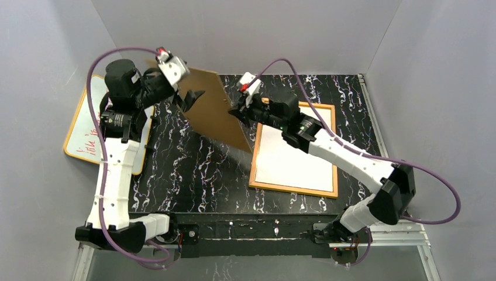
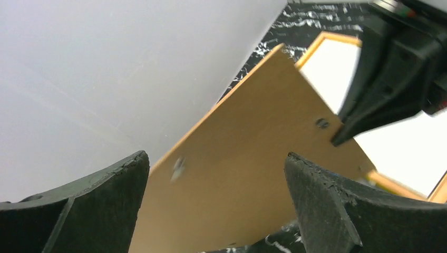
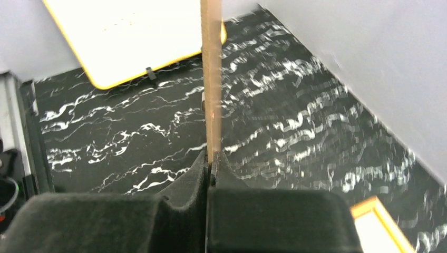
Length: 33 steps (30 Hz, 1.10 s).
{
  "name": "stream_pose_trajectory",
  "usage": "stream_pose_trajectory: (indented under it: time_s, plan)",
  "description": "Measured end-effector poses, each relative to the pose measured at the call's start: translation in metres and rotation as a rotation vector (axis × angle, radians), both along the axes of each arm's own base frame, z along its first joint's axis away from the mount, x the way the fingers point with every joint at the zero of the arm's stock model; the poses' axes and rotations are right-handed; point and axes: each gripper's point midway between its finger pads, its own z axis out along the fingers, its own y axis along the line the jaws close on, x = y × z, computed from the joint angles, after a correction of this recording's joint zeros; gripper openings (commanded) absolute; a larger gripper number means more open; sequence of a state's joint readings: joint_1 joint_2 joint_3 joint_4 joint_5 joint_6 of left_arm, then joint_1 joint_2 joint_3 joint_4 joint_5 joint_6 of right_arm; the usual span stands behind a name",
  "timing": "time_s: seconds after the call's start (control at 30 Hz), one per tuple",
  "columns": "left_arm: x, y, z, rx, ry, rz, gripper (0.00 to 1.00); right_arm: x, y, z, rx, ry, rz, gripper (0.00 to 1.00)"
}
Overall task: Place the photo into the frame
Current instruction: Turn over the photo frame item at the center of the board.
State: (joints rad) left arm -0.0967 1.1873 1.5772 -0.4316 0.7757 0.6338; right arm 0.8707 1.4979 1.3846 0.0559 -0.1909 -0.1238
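Two black fingers of the right gripper (image 3: 211, 161) are pinched tight on one thin edge of the brown backing board (image 1: 213, 108), which stands tilted off the table (image 1: 193, 175) with nothing else carrying it. At the board's far side, the left gripper (image 1: 190, 99) gapes wide, both fingers on the same side of the panel and neither touching it.

Just below and behind the right hand lies the frame (image 1: 295, 188), flat on the table. The white sheet filling it looks to be the photo (image 1: 292, 155), lying face down. A whiteboard (image 1: 82, 132) sits partly beneath the left arm, off the table's edge.

I'd judge the step to be laying the board over the photo. To do that well, the right hand should keep its pinch near the edge and swing the panel down flat. It should square the corners to the frame's inner rim and touch one edge in first. Dropped askew, the board could ride up on the border or drag the photo. The left hand should pull clear.
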Motion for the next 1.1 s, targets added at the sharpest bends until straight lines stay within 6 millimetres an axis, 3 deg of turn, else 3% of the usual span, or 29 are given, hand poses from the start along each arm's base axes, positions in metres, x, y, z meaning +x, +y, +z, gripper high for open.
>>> stream_pose_trajectory:
  time_s: [0.1,0.17,0.37,0.47,0.53,0.7,0.77,1.0,1.1]
  plan:
    - [0.019,0.001,0.017,-0.092,0.063,0.061,0.98,0.007,-0.026,-0.006,0.033,0.102,-0.163,0.01]
    - [0.034,0.001,0.019,-0.128,0.110,0.091,0.98,0.008,-0.041,-0.008,0.056,0.144,-0.234,0.01]
    - [0.070,-0.001,-0.028,-0.175,0.321,0.149,0.98,-0.015,-0.094,-0.021,0.123,0.220,-0.357,0.01]
    - [0.081,-0.001,-0.049,-0.180,0.405,0.174,0.98,-0.029,-0.109,-0.018,0.168,0.246,-0.371,0.01]
    - [0.083,0.002,-0.054,-0.172,0.435,0.196,0.98,-0.034,-0.115,-0.016,0.186,0.277,-0.382,0.01]
    - [0.083,0.009,-0.037,-0.142,0.428,0.237,0.98,-0.039,-0.122,-0.021,0.208,0.357,-0.419,0.01]
    - [0.078,0.012,-0.040,-0.128,0.444,0.246,0.98,-0.040,-0.123,-0.022,0.213,0.374,-0.426,0.01]
    - [0.070,0.014,-0.100,-0.112,0.627,0.297,0.98,-0.038,-0.121,-0.024,0.233,0.395,-0.435,0.01]
    - [0.069,0.010,-0.113,-0.120,0.700,0.313,0.98,-0.030,-0.115,-0.033,0.214,0.418,-0.458,0.01]
